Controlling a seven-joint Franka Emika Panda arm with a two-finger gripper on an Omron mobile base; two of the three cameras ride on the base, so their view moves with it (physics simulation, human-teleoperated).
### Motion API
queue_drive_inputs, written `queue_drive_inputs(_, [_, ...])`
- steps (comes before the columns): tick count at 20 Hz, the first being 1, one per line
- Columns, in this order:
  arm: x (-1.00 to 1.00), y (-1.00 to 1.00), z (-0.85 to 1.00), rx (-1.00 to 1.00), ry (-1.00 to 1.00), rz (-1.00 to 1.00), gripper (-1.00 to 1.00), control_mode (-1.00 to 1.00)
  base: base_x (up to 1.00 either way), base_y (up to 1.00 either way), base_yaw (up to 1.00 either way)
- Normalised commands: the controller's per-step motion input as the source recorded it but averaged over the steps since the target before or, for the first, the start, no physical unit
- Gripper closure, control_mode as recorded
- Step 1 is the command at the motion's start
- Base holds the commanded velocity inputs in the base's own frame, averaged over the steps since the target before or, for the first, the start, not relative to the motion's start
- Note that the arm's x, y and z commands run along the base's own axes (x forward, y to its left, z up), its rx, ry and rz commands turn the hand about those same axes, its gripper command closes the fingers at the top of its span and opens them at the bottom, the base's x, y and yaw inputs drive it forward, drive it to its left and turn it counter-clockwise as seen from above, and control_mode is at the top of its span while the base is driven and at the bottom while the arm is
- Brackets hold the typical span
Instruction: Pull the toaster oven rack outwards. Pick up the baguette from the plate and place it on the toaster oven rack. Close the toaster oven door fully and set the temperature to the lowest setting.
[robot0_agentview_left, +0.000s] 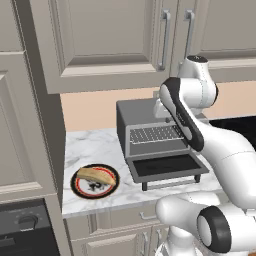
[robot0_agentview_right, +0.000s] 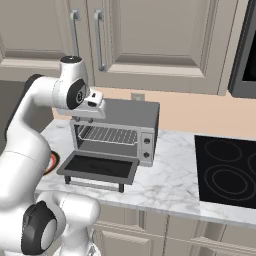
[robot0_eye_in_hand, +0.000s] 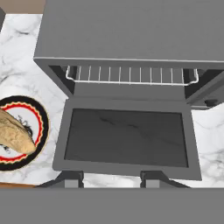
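Toaster oven (robot0_agentview_left: 150, 125) is seen on the marble worktop (robot0_agentview_left: 95, 150), its door (robot0_eye_in_hand: 127, 138) dropped fully open and lying flat toward the robot. The rack (robot0_eye_in_hand: 131, 74) sits inside the cavity, its front edge at the opening; it is judged not yet drawn out. The baguette (robot0_agentview_left: 97, 175) lies on the plate (robot0_agentview_left: 80, 190), left of the oven and apart from it.

The hand is poised above the oven, looking down on it. Its fingertips are not made out, so whether they are apart or together cannot be told.

Risks, as judged:
1. The rack's front wire is thin; a shallow reach could slip off it, or a skewed pull could jam it in its guides.
2. A low approach could press on the open door and shift the oven.
3. The plate lies near the worktop's front edge; a nudge during the pick could slide it.

Surroundings: pale veined marble, beige panelled cabinets (robot0_agentview_right: 145, 40) above, a black cooktop (robot0_agentview_right: 227, 170) to the right, well apart from the oven.
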Motion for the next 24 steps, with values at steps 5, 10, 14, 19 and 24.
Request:
queue_drive_inputs(5, [-0.08, -0.02, 0.00, 0.01, -0.01, -0.01, -1.00, -1.00, 0.00, 0.00, 0.00])
queue_drive_inputs(10, [-0.04, -0.02, -0.25, 0.02, -0.24, -0.02, -1.00, -1.00, 0.00, 0.00, 0.00])
queue_drive_inputs(14, [0.00, 0.00, -0.51, 0.00, -0.24, -0.07, -1.00, -1.00, 0.00, 0.00, 0.00])
queue_drive_inputs(19, [0.00, 0.00, -0.37, 0.00, -0.20, -0.03, -1.00, -1.00, 0.00, 0.00, 0.00])
queue_drive_inputs(24, [0.00, 0.00, -0.49, 0.00, -0.07, -0.02, -1.00, -1.00, 0.00, 0.00, 0.00])
